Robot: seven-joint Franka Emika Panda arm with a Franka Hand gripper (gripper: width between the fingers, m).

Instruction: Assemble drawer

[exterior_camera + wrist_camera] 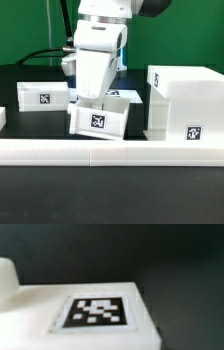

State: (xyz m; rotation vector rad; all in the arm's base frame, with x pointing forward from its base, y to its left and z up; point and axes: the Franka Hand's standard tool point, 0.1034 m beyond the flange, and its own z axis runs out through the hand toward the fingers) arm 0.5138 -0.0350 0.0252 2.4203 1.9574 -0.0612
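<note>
**Item 1.** Drawer part [98,120], white and tagged, tilted. It sits mid-counter [35,125] near the front edge, directly under my wrist.

**My jaws.** They are lowered at its upper rim and pinch it.

**Item 2.** Large cabinet [185,100], just beside the part toward the edge at the exterior view's right, with a clear gap between them.

**Item 3.** Tagged panel [45,97], toward the opposite edge and apart from the part.

**Item 4.** White rail [110,150], running along the front edge and closing that side.

**Open room.** Bare surface between the panel and the rail.
</note>
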